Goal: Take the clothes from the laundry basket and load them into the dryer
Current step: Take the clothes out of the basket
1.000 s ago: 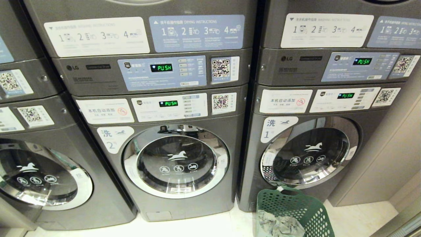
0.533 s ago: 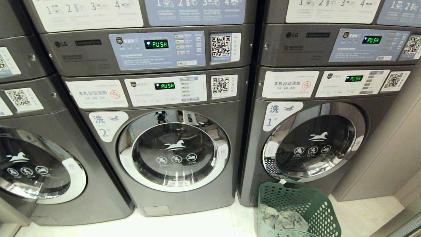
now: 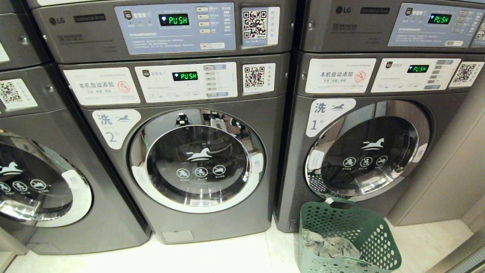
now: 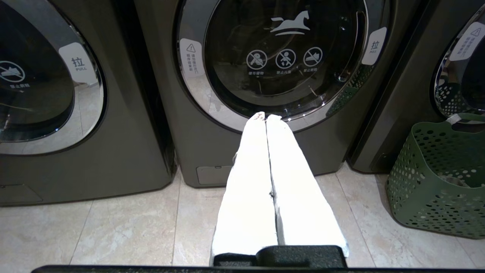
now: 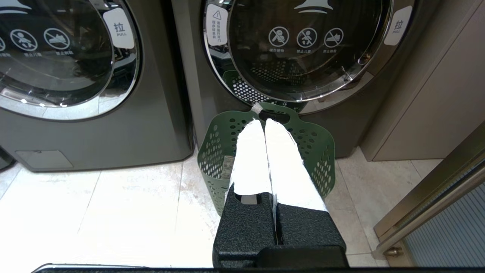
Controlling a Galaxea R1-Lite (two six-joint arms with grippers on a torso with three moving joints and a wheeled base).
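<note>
clothes [image 3: 331,248] in laundry basket [image 3: 363,227]

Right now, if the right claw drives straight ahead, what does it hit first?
Probably the laundry basket: the shut right claw points at its far rim and handle, with the machine door behind. Depth is unclear.

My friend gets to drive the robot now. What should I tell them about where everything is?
Left gripper: shut, empty, pointing toward the washer marked 2.
Right gripper: shut, empty, pointing at the laundry basket.
The basket stands on the floor in front of the washer marked 1, with the clothes inside it.
The dryer's drum door is not in view; only its control panel shows above washer 2. Every washer door in view is closed.
Done: nothing loaded.
Left: pick the clothes out of the basket, open the dryer, put them in.
</note>
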